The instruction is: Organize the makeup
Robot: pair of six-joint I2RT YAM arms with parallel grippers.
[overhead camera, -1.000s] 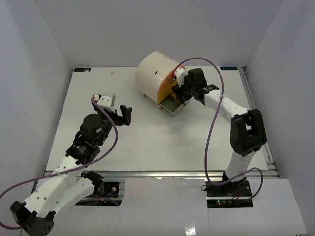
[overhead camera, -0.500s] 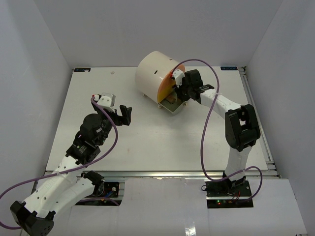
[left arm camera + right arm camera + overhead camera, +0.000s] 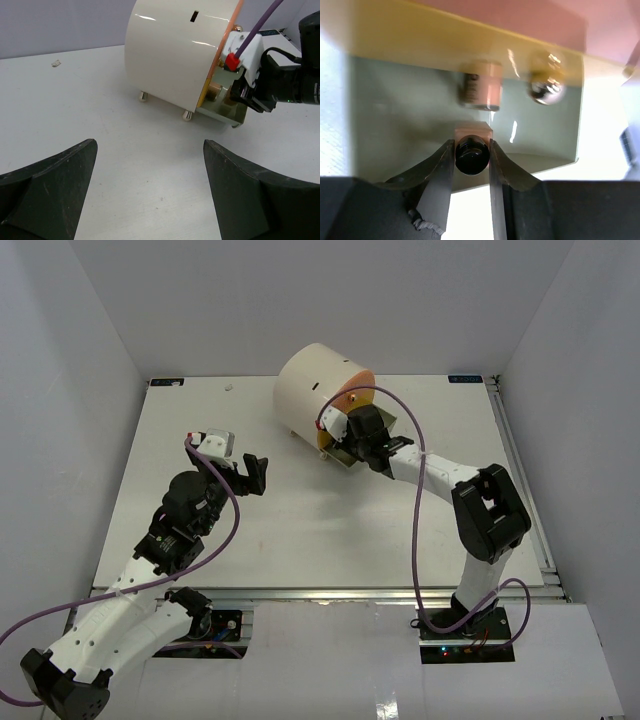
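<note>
Right gripper (image 3: 471, 150) is clamped on the tan-filled bottle with a black cap (image 3: 473, 131). Both fingers (image 3: 441, 167) press the sides of the cap, no gap showing either side.

Bottle is inside the grey-green drawer tray (image 3: 395, 110) pulled out from the front of the cream cylindrical box (image 3: 310, 390), centre-top of the overhead view.

Key relation: in the wrist view the bottle's long axis runs along the gripper's own line. Cap end faces the wrist, tan body points up-frame, deeper into the tray. Can't tell whether it's standing or lying on the tray floor.

A second tan bottle (image 3: 481, 91) sits just up-frame, apart from the held one. A shiny metal knob (image 3: 545, 87) is at upper right.

My read: the pull-out should go straight back down-frame, in line with the fingers. Any sideways swing risks the tray wall, and pushing forward risks the second bottle.

Left gripper (image 3: 150, 145) has its fingers wide apart, holds nothing, and hovers over the white table (image 3: 200, 420) at left, well apart from the box. The right arm is clearly the nearer one.
</note>
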